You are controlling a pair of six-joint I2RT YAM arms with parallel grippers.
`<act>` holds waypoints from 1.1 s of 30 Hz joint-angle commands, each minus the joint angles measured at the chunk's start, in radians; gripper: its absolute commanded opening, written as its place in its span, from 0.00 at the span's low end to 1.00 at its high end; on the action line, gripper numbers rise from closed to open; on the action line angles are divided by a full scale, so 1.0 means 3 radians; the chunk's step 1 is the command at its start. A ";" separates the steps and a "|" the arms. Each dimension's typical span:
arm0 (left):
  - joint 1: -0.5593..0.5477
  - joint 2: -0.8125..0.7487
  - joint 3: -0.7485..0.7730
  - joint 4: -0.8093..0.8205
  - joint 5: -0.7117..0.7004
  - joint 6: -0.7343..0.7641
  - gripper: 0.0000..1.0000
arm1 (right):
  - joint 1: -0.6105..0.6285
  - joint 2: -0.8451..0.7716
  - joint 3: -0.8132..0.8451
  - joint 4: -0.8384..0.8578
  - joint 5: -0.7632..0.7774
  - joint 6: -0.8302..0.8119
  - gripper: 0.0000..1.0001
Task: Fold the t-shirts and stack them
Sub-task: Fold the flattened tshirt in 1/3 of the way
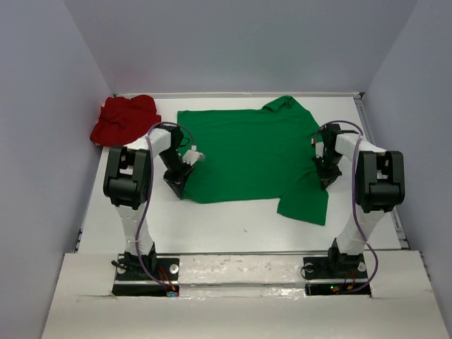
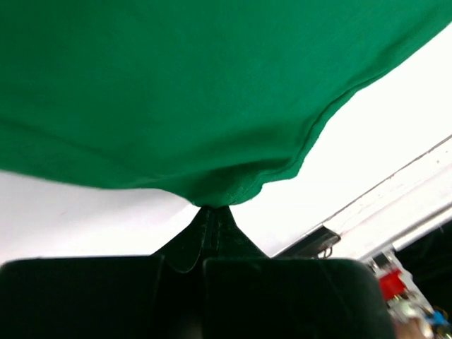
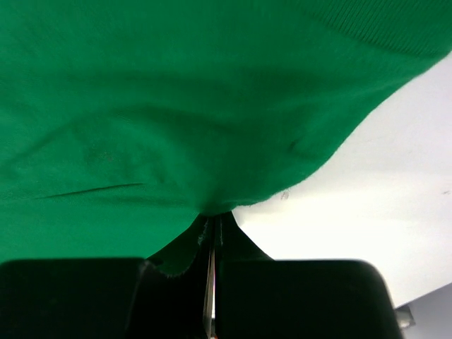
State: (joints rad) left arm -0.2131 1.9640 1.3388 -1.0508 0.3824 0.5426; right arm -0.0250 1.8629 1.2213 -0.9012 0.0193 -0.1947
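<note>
Top external: green shirt (image 1: 247, 152) lay spread mid-surface (image 1: 212, 233). Red shirt (image 1: 126, 119) sat crumpled at far-left corner, close beside green.
Left wrist: left fingers (image 2: 229, 236) were clenched on green shirt's hem at near-left corner, cloth bunched at tips.
Right wrist: right fingers (image 3: 240, 244) were clenched on green shirt's right edge, near sleeve.
</note>
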 commanded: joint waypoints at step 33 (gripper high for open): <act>-0.0047 -0.0641 0.0584 0.0685 -0.0426 -0.0285 0.00 | -0.0004 0.0166 0.1241 -0.0237 -0.0085 -0.0118 0.00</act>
State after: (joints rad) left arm -0.2226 1.8328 1.4746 -0.8749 0.2993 0.4881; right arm -0.0250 1.8812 1.5311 -0.9367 -0.0177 -0.2184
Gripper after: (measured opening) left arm 0.014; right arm 0.015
